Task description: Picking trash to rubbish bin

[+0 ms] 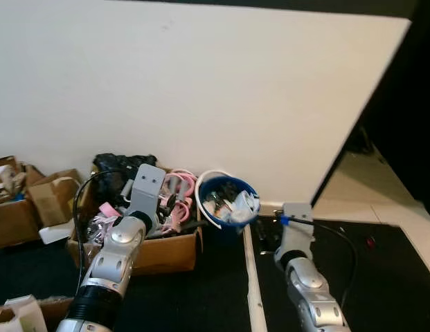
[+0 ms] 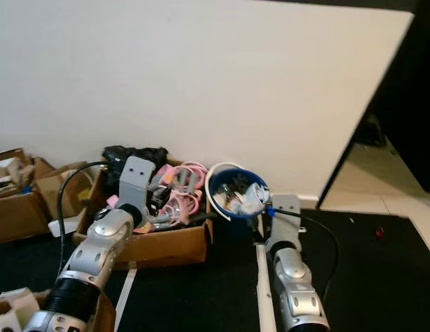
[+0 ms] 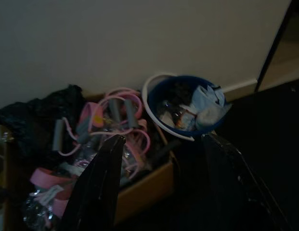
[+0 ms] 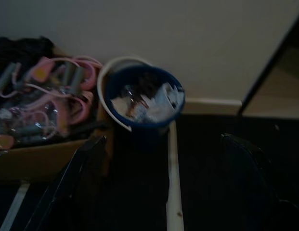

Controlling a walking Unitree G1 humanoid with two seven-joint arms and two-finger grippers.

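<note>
fingers (image 3: 98,187) of your left gripper (image 3: 159,183) and right gripper (image 4: 168,187) are spread wide, holding nothing. further off at 12 o'clock, the blue bin (image 1: 227,200) full of trash (image 1: 237,205) stands against the wall, touching the cardboard box (image 1: 156,252).

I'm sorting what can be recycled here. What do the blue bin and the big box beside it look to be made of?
The round blue rubbish bin looks like moulded plastic: smooth, evenly coloured wall, with a thin white hoop handle that is probably plastic too. The brown open-topped box of pink loops beside it looks like matte corrugated cardboard, judging by its dull tan face and folded flaps.
</note>
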